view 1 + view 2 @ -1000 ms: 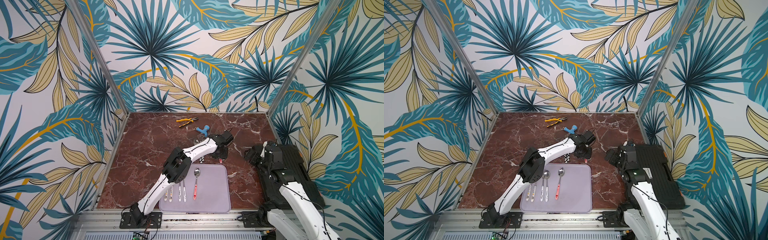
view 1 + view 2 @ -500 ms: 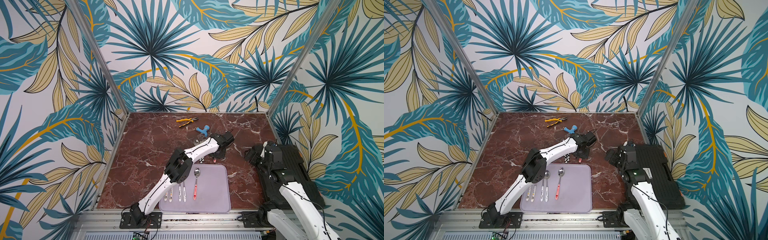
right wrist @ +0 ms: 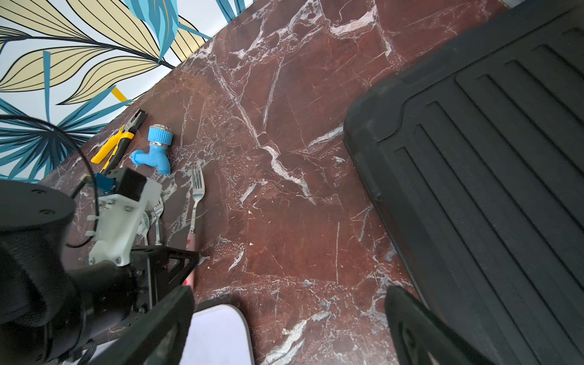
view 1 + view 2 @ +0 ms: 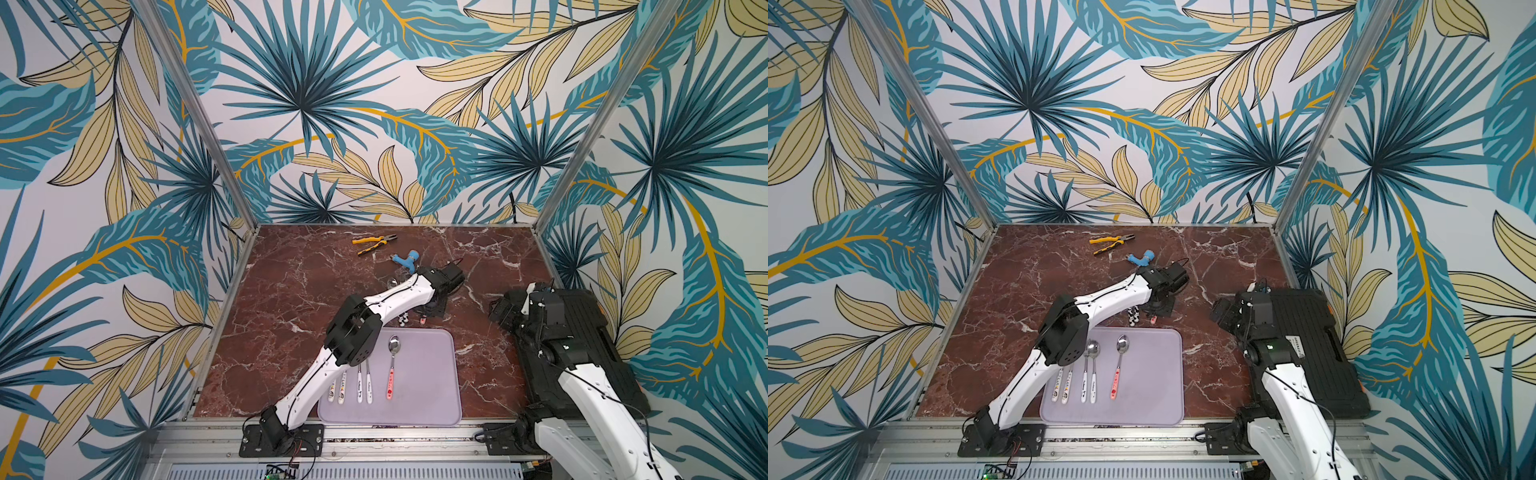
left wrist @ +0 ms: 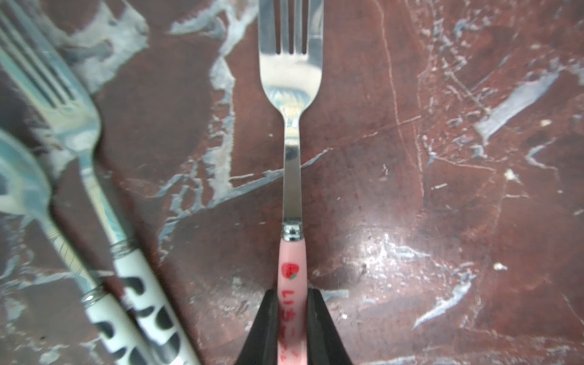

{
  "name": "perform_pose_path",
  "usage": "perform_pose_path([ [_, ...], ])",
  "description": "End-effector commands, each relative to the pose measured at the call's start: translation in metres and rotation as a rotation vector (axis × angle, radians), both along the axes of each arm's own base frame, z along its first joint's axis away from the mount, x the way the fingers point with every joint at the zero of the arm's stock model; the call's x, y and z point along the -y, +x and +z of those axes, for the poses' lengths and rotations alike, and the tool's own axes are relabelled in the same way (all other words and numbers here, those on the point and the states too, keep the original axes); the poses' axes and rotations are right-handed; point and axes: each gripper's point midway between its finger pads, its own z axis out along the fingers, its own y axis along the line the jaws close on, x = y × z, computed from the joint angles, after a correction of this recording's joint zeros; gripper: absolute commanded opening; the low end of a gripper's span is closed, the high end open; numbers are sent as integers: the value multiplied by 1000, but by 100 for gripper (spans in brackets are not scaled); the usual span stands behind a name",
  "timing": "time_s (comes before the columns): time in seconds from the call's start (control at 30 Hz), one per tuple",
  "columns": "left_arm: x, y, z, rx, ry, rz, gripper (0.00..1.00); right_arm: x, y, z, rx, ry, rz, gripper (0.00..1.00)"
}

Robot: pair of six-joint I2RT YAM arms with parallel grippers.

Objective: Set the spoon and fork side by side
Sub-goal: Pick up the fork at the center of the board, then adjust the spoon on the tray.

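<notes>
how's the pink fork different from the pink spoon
The pink fork lies on the marble table, clamped in the left gripper; the pink spoon lies free on the lilac tray. The fork ends in tines, the spoon in a bowl. Both have pink handles with red print.

Three walls (image 4: pixel 374 83) papered in teal, navy and sand-yellow palm leaves on a pale ground, slim aluminium posts (image 4: pixel 201 120) at the back corners, red-brown white-veined marble table (image 4: pixel 291 286) with a glossy sheen, grey metal rail (image 4: pixel 395 446) along its near edge, even bright light
</notes>
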Motion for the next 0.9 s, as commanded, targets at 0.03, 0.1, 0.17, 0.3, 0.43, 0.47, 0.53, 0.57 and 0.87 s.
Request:
perform_pose_path([
  [0.03,0,8,64,113,-93,-8,0,4,-5,-9,-21,-19,-12,100],
  [0.1,-4,4,72,122,-107,-6,0,4,-5,-8,-20,-19,-14,100],
  [0.17,-9,0,79,125,-116,-1,0,4,-5,-9,-21,-19,-14,100],
  [0.3,-24,-16,84,116,-129,19,0,4,-4,-10,-26,-18,-12,99],
  [0.43,-48,-37,80,97,-121,53,0,3,-4,-12,-30,-14,-13,100],
  [0.47,-53,-42,79,93,-117,61,0,3,-3,-11,-29,-16,-12,99],
  [0.53,-66,-55,76,86,-105,77,0,3,-3,-13,-34,-15,-12,100],
  [0.57,-72,-60,76,83,-103,86,0,3,-3,-13,-34,-14,-12,99],
  [0.87,-121,-124,53,11,-54,151,0,4,-2,-15,-43,-19,-14,100],
])
